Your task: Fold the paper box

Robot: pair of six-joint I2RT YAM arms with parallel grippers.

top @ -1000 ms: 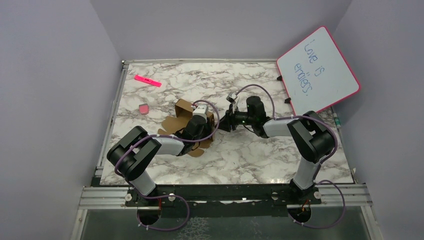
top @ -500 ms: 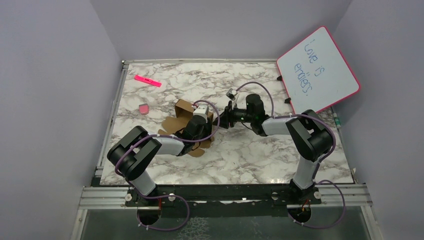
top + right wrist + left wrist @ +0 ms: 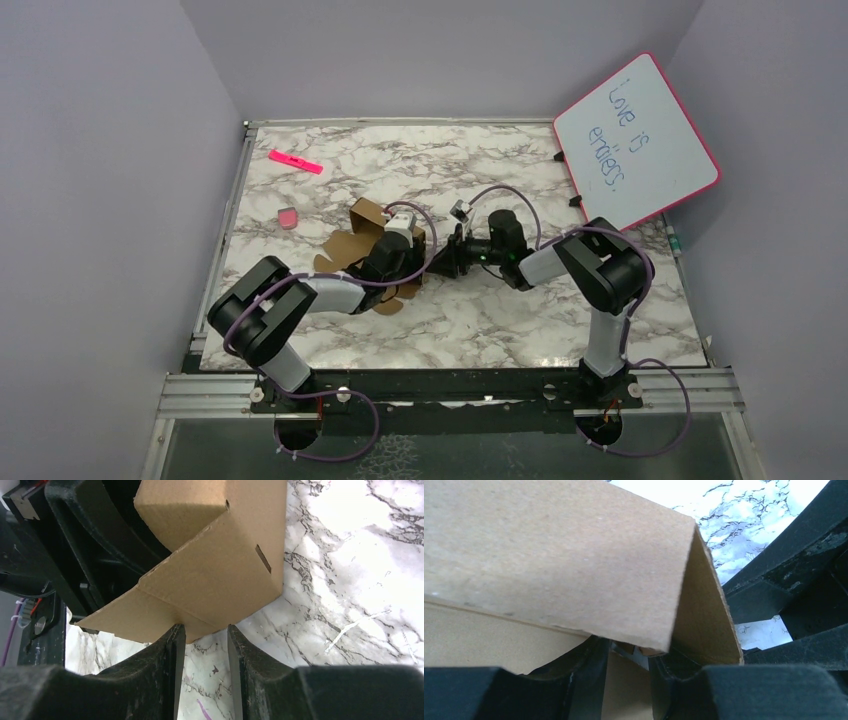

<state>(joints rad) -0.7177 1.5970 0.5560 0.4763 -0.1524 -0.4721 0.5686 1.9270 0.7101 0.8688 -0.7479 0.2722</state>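
The paper box [image 3: 366, 216] is plain brown cardboard, partly folded, lying left of the table's middle with one flap standing up. My left gripper [image 3: 408, 252] is at its right side. In the left wrist view its jaws [image 3: 629, 651] stand apart, and a folded panel [image 3: 549, 555] covers the fingertips, with more cardboard behind the gap. From the right, my right gripper [image 3: 445, 258] reaches the box. That gripper [image 3: 205, 630] is open, its fingertips touching the lower edge of a bent panel [image 3: 215, 575], and only marble shows between the jaws.
A pink highlighter [image 3: 296, 161] lies at the back left and a pink eraser [image 3: 287, 218] left of the box. A pink-framed whiteboard [image 3: 636, 140] leans at the back right. Walls close in the left, back and right sides.
My right arm has moved down slightly, its gripper staying beside the box. Both grippers' jaws have opened slightly. The box has stayed about where it was.
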